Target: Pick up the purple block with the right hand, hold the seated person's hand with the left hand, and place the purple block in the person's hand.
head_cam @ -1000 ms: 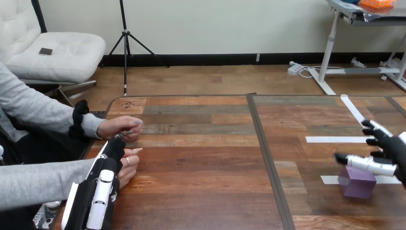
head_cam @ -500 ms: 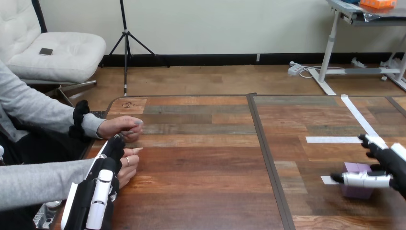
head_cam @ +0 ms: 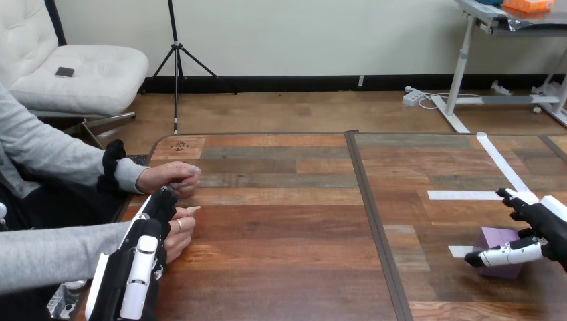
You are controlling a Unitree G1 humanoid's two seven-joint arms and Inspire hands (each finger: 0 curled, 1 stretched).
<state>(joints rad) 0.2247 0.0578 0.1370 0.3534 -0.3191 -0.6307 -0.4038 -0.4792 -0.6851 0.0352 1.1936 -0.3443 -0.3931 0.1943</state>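
Much table (head_cam: 281,227) between purple block (head_cam: 493,239), person's nearer hand (head_cam: 179,235).

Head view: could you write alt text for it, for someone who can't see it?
At the wooden table's right, the robot's right hand is at a purple block that sits on the table; at the left, its left hand lies with straight fingers against the person's nearer hand, the person's farther hand resting just beyond.
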